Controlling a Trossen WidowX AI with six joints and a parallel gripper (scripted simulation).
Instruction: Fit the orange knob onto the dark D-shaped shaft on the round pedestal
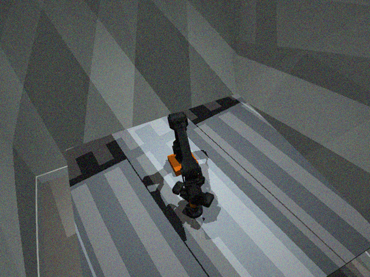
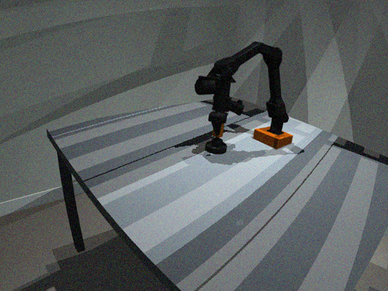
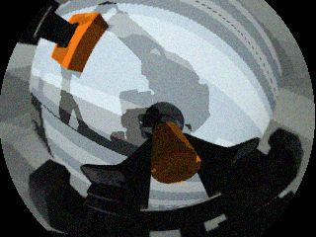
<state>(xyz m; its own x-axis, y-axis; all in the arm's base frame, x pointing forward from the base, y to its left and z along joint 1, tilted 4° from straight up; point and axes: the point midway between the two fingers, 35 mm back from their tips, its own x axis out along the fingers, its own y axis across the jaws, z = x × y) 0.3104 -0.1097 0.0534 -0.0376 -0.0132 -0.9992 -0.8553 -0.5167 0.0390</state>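
The orange knob (image 1: pixel 193 205) (image 2: pixel 221 131) (image 3: pixel 174 157) is between the fingers of my gripper (image 1: pixel 193 202) (image 2: pixel 218 131) (image 3: pixel 168 138), which is shut on it. The knob is close above the dark round pedestal (image 1: pixel 195 212) (image 2: pixel 216 147) (image 3: pixel 172 110) and looks roughly upright. In the exterior view a short dark stretch shows between the knob's lower end and the pedestal's top, so the knob is not down against it. The shaft cannot be made out clearly, and its flat side and the knob's hole are hidden. In the wrist view the knob covers part of the pedestal.
An orange block (image 1: pixel 175 164) (image 2: pixel 265 138) (image 3: pixel 81 44) sits at the arm's foot, behind the pedestal. The striped table (image 1: pixel 254 227) (image 2: pixel 176 204) carries both, with shadows around the pedestal. The table's edge (image 2: pixel 100 202) runs along the left in the exterior view.
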